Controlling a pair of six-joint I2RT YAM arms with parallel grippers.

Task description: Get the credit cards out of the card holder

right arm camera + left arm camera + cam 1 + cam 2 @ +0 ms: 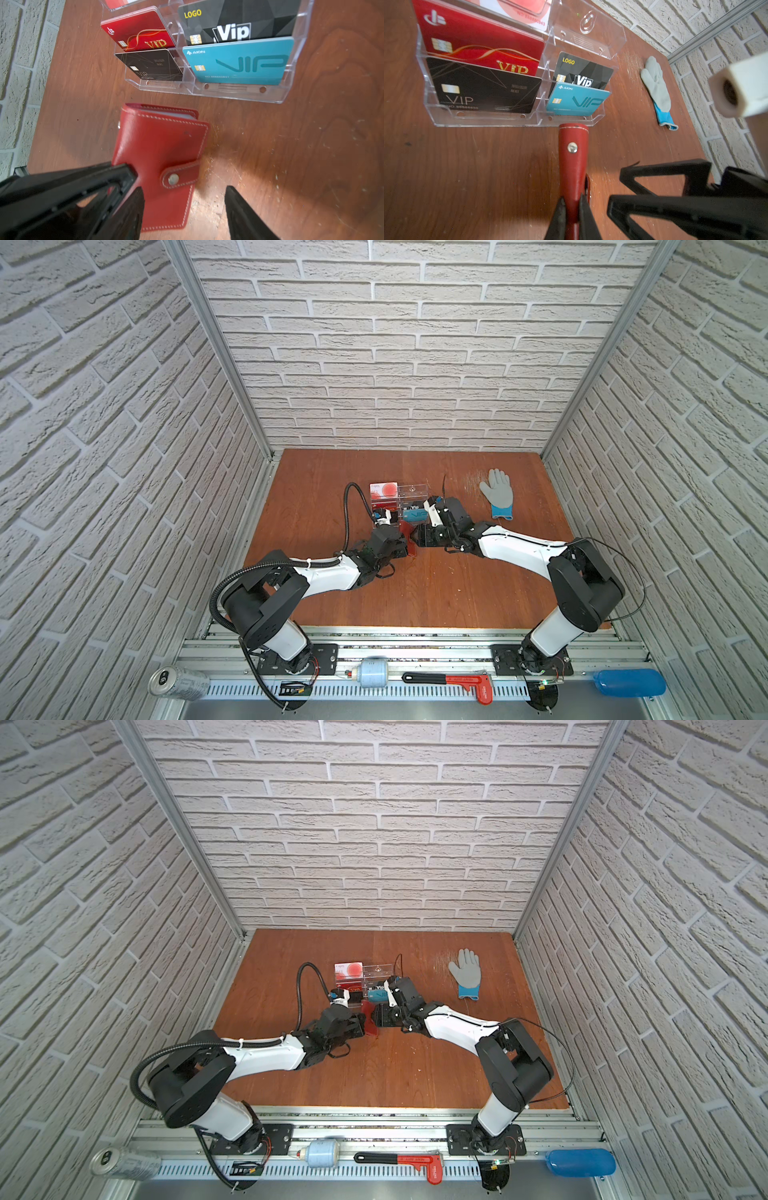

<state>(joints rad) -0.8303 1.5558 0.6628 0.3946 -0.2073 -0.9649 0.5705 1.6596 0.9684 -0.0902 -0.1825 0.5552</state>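
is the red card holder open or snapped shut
shut: the card holder is folded, its snap tab buttoned across the front, pinched in the left gripper

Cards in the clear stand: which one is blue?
The teal-blue AION card, in a front slot of the clear stand, closest to the red card holder. The others are black, red, or white with a red circle.
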